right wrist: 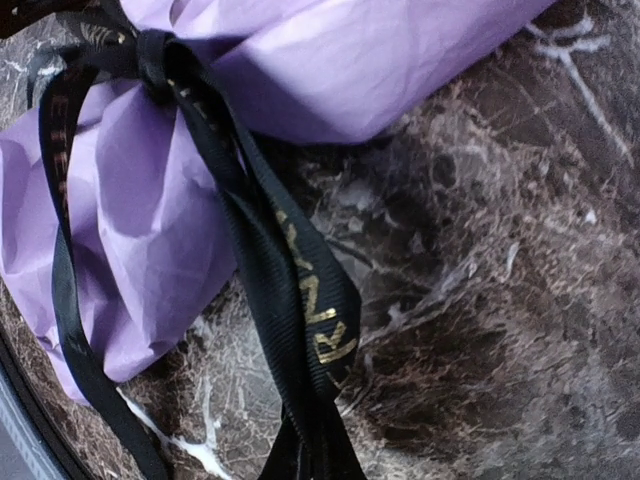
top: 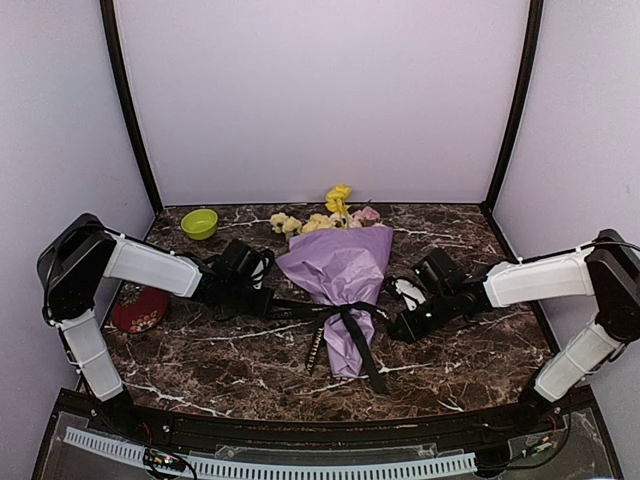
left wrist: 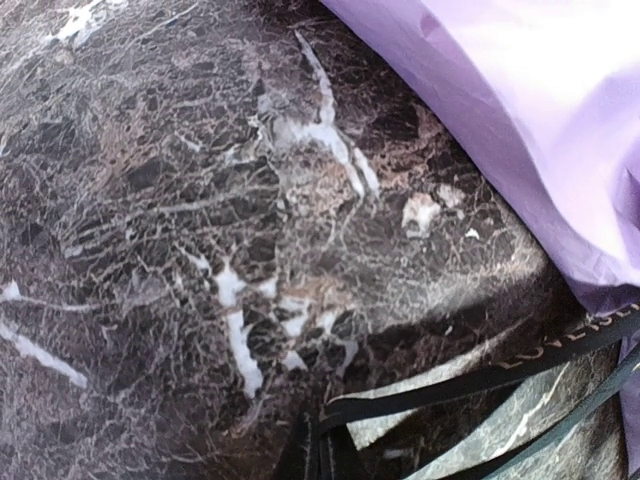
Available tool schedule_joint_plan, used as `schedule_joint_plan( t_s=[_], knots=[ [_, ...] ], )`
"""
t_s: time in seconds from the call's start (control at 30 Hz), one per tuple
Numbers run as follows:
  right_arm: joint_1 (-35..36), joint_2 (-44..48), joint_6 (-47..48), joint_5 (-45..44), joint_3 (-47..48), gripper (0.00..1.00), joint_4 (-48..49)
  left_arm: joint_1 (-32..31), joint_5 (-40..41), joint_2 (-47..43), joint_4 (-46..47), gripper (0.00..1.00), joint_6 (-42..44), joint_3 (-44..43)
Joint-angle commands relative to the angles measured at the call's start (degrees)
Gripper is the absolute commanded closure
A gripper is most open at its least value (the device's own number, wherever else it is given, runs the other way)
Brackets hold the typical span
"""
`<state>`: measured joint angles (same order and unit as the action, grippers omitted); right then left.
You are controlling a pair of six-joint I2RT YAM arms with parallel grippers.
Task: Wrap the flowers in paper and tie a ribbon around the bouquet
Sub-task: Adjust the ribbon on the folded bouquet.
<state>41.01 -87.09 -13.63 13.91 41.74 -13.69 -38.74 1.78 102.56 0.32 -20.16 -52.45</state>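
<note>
On the bench [top: 200,350], left hand [top: 268,298] and right hand [top: 403,325] each pinch the ribbon [top: 300,307], apparently to cinch the bouquet [top: 340,265].

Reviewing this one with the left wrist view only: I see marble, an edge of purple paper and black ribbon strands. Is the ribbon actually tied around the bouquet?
Observer: Yes. The top view shows the ribbon knotted around the narrow part of the paper cone, with its tails lying toward the near edge.
Operator: Are the flowers inside?
Observer: The flowers stick out of the cone's wide far end.
Operator: Where is the right arm?
Observer: The right gripper sits shut just right of the knot, apparently pinching a ribbon strand, opposite the left gripper.
</note>
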Motion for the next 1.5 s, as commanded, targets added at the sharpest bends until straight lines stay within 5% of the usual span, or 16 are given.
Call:
schedule_joint_plan(
  t_s=[0.0, 0.27, 1.17, 1.23, 1.47],
  knots=[
    [0.6, 0.8, -1.8, 4.2, -2.3, 1.0, -7.4, 1.2, 1.7, 3.5, -4.1, 1.0, -1.0, 1.4],
    [0.6, 0.7, -5.9, 9.9, -5.8, 1.0, -8.6, 1.6, 1.7, 4.5, -3.7, 1.0, -1.9, 2.9],
    [0.4, 1.4, -6.5, 8.8, -4.4, 0.99, -11.3, 1.7, -1.0, 1.5, -2.2, 1.0, 1.6, 6.2],
    [0.3, 2.6, -6.4, 8.1, -2.9, 0.78, -12.0, 1.7, -4.6, -0.7, -0.4, 0.97, 2.9, 6.7],
    [-3.7, 12.6, -5.3, 8.3, 0.7, 0.2, -13.5, 1.8, -13.0, -12.1, -0.9, 0.58, 8.2, 7.0]
  ],
)
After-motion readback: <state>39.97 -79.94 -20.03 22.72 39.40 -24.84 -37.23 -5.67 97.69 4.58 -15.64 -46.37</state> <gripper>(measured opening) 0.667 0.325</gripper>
